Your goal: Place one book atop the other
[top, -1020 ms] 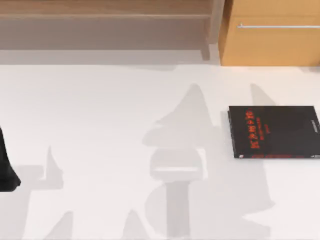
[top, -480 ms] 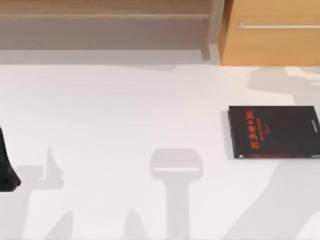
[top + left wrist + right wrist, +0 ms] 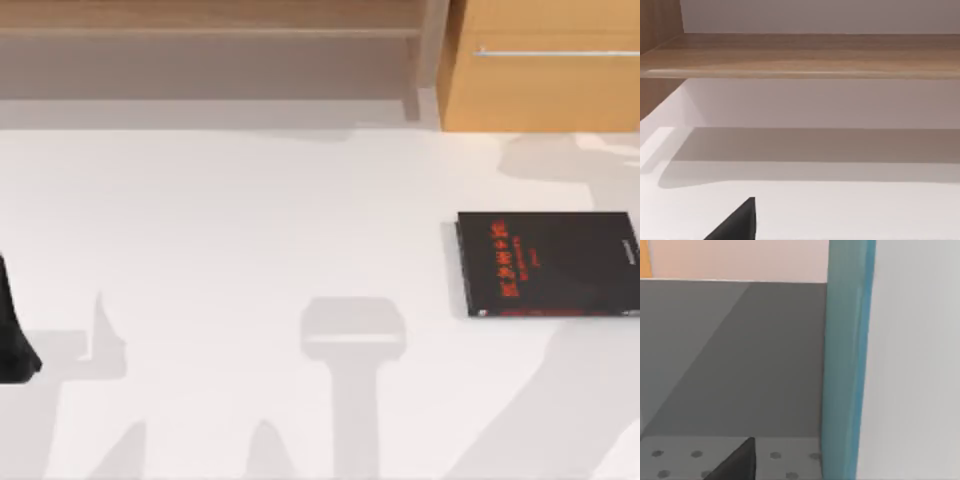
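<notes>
Black book [image 3: 548,263] flat on the table [image 3: 250,230] at right; teal book [image 3: 845,365] close before the right wrist camera, gripper state indeterminate; the teal book, judged thick, rigid and fairly heavy, is best gripped across cover and pages near mid-edge.

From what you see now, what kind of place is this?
Probably a study or office desk, in a rendered scene: a white table, a wooden shelf and drawer cabinet behind it, and a black book on the table.
</notes>
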